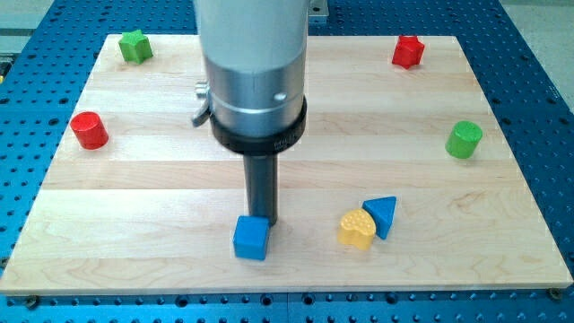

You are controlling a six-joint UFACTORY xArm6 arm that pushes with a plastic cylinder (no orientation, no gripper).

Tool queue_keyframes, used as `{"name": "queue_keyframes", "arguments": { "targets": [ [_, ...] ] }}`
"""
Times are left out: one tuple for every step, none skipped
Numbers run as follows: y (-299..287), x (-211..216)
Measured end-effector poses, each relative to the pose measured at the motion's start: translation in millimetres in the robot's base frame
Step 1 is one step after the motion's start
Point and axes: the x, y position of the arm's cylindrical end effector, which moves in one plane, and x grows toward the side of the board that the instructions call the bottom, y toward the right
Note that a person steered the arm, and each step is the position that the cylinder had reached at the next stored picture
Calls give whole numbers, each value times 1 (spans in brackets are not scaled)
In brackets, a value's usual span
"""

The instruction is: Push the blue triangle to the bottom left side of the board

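Note:
The blue triangle (381,213) lies on the wooden board (161,179) at the lower right of centre, touching a yellow heart-shaped block (356,228) on its left. My tip (263,218) stands at the lower centre, right against the top edge of a blue cube (251,238). The tip is well to the left of the blue triangle, apart from it. The rod hangs from a large grey cylinder (256,72) that hides the board's upper middle.
A green star-like block (135,45) sits at the top left and a red cylinder (90,130) at the left edge. A red star-like block (408,51) sits at the top right, a green cylinder (464,140) at the right.

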Motion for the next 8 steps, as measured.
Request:
{"name": "queue_keyframes", "arguments": {
  "targets": [
    [8,-27],
    [20,-29],
    [20,-29],
    [24,-25],
    [35,-24],
    [35,-24],
    [35,-24],
    [38,-13]
  ]
}}
